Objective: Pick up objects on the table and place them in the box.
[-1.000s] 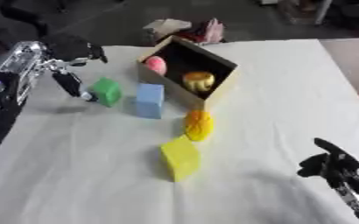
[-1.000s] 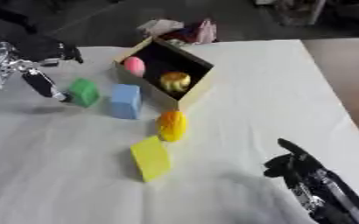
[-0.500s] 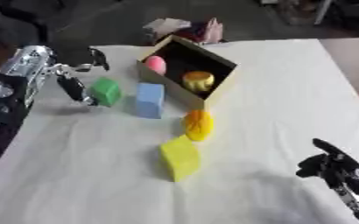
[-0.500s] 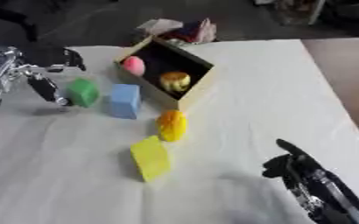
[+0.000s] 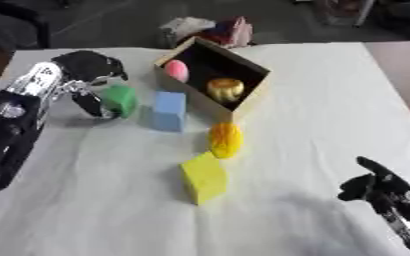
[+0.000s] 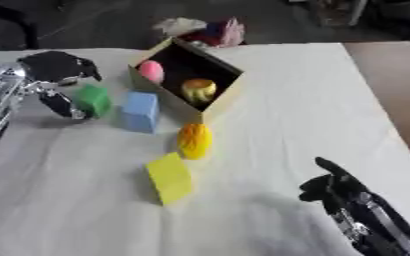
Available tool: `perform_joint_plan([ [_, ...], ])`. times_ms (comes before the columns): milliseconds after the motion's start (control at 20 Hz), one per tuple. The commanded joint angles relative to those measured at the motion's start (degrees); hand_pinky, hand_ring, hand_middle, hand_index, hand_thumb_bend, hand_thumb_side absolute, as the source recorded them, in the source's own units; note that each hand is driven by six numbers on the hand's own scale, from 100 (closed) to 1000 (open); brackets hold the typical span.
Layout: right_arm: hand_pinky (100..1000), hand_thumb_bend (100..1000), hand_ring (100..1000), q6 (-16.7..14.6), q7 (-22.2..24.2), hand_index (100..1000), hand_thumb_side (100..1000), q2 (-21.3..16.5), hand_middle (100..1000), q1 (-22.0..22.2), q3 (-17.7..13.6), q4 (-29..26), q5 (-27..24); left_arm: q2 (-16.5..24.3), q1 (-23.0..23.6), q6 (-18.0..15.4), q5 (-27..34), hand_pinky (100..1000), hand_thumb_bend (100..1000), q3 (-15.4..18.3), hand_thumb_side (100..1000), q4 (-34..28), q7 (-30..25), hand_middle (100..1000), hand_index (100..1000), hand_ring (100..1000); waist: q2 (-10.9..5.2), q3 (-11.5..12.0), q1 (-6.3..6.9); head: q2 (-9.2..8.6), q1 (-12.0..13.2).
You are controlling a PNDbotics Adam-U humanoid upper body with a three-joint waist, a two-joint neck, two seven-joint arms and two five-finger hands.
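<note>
Up at the left, the left robot hand is reaching over the white tabletop, its fingers curving down around the green block and touching its left side; whether they are actually gripping it is hard to tell. Just right of the green block, a blue block is standing close beside the open box. Inside the box, a pink egg-shaped thing and a gold round thing are lying side by side. Near the box's front corner, an orange fruit-like object is sitting on the cloth, and a yellow block is lying just below it. Down at the lower right corner, the right robot hand is resting idle with its fingers relaxed and holding nothing.
</note>
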Motion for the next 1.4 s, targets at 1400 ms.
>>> perform_joint_plan([
  [1400,720,100,682,0.21,1.67,1000,689,0.74,681,-1.03,1.19,-0.26,-0.74,-12.27,-9.11,7.29,8.90,715,136,-2.66,234,-2.29,14.87,550,694,564,-1.07,-2.08,0.06,-0.33,2.30],
])
